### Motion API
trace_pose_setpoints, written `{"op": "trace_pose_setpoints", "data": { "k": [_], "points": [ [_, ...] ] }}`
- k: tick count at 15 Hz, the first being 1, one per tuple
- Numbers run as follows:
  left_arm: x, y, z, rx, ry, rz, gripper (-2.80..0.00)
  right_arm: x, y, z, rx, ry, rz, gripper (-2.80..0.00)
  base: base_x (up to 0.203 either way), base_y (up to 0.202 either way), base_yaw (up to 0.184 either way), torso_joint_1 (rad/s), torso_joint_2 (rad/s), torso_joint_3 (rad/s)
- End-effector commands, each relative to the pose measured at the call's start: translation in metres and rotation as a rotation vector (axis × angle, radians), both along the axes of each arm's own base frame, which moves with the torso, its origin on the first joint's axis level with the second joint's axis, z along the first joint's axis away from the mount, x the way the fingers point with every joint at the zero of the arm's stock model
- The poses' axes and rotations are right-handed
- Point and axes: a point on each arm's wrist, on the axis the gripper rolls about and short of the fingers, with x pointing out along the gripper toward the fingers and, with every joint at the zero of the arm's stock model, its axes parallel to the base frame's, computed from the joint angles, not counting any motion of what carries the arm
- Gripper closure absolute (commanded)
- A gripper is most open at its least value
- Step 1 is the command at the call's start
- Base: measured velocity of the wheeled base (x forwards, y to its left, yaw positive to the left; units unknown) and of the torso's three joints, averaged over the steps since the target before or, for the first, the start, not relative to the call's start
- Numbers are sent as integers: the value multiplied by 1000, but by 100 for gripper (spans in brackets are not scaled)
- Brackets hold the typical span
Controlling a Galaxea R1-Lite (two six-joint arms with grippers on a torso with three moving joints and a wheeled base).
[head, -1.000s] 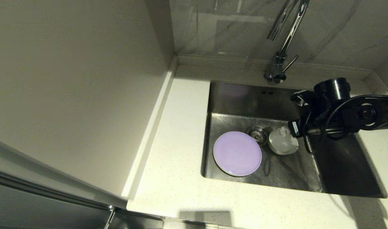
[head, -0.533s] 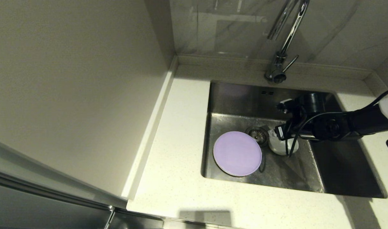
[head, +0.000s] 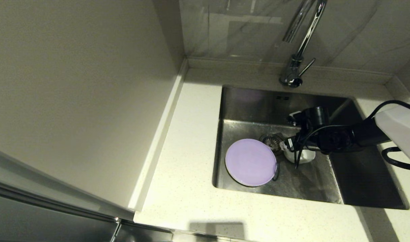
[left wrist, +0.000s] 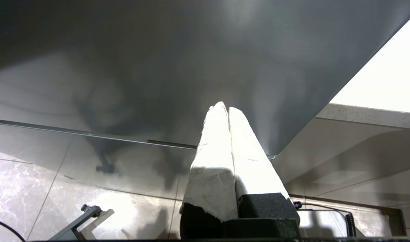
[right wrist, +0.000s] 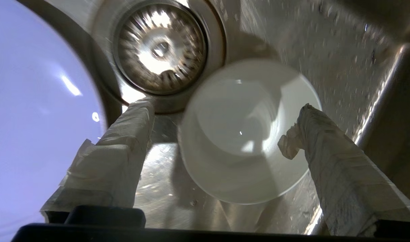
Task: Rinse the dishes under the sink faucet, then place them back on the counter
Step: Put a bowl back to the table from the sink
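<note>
Right gripper [right wrist: 225, 111] has sunk into the sink [head: 366, 181] — over the bowl [right wrist: 245, 134].

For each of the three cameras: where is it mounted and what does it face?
Head: high, looking down at the sink, lavender plate and right arm.
Left wrist: behind the shut left gripper, facing a dark panel, away from the sink.
Right wrist: behind the open right gripper, down in the basin over the white bowl.
Shared by head and right wrist: plate, bowl, drain strainer.
</note>
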Motion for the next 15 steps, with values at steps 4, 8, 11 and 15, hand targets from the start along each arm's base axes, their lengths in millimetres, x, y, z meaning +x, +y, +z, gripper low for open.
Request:
{"op": "trace_pose_setpoints", "data": {
  "k": [4, 8, 11, 15],
  "points": [
    [0, 0, 0, -1, -2, 0, 0, 8, 1, -23, -8, 33, 0, -280, 0, 0, 0, 0, 0, 0],
    [0, 0, 0, -1, -2, 0, 0, 20, 3, -34, -25, 24, 11, -280, 0, 0, 0, 0, 0, 0],
    [0, 0, 0, -1, -2, 0, 0, 30, 2, -39, -26, 11, 7, -280, 0, 0, 0, 0, 0, 0],
    [0, 0, 0, -1, -2, 0, 0, 34, 1, -44, -39, 11, -14, -280, 0, 0, 0, 0, 0, 0]
  ]
}}
